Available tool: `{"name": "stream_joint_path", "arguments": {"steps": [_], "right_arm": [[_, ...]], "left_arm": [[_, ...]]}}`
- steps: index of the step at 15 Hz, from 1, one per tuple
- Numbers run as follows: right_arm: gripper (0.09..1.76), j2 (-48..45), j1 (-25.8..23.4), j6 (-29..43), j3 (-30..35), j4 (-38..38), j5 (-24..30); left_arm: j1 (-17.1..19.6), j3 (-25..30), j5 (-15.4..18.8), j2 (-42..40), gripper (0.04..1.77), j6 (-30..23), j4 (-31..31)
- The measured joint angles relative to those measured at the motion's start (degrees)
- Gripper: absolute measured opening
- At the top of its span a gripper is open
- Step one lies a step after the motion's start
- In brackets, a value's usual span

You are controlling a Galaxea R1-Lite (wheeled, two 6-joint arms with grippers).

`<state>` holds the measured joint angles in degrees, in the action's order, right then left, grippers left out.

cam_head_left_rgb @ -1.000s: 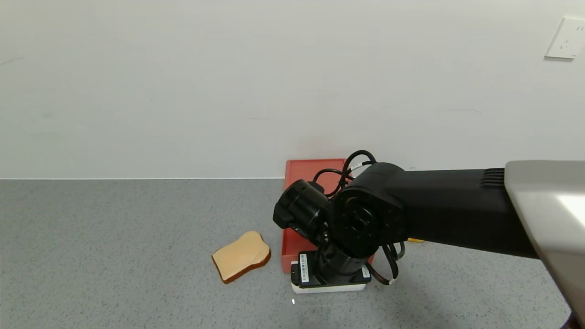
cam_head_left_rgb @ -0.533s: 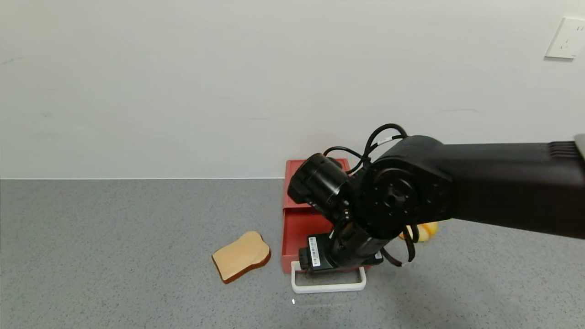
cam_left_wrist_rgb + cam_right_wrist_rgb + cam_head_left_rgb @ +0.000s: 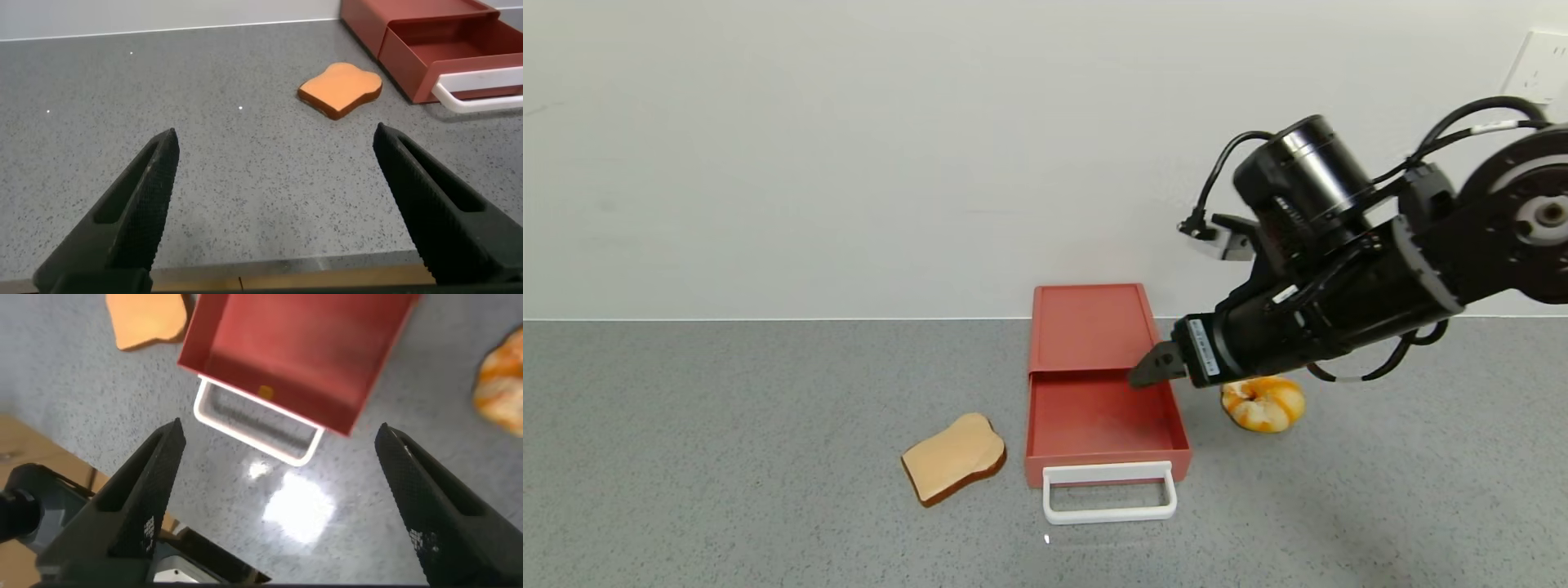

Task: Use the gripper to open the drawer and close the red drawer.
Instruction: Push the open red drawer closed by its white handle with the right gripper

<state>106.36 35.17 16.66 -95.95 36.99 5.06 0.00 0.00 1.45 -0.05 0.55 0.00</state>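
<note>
Half of the job looks done: the red drawer [image 3: 1104, 408] stands by the wall on the grey counter [image 3: 727, 457], its tray slid out toward the robot, with nothing visible inside it, and its white loop handle [image 3: 1109, 496] juts out above the counter in front. The right claw [image 3: 1143, 371] hangs in the air above the tray's right rear corner, clear of the handle and touching nothing; the right wrist view shows its fingers [image 3: 143, 498] spread wide over the drawer. The left claw [image 3: 278, 204] is parked well to the left, also spread and holding nothing. A slice of toast [image 3: 953, 467] lies just left of the tray and a bagel [image 3: 1263, 403] just right. What remains, I judge, is pushing the tray back in.
</note>
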Motion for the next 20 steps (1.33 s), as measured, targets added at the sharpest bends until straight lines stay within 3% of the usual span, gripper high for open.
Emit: {"name": "stream_joint_path", "arguments": {"steps": [5,13,20], "right_arm": [[1.71,-9.31,-9.37,-6.17,10.15,-7.22,7.70],[1.71,-19.18,-23.43,-13.84,20.21,-13.75,21.65],[1.71,-22.63,-30.38,-16.37,26.27,-20.65,28.07]], "left_arm": [[0.00,-0.07,0.06,0.00,1.72,0.07,0.10],[0.00,-0.10,0.02,0.00,1.72,0.07,0.10],[0.00,-0.10,0.04,0.00,1.72,-0.02,0.10]]}}
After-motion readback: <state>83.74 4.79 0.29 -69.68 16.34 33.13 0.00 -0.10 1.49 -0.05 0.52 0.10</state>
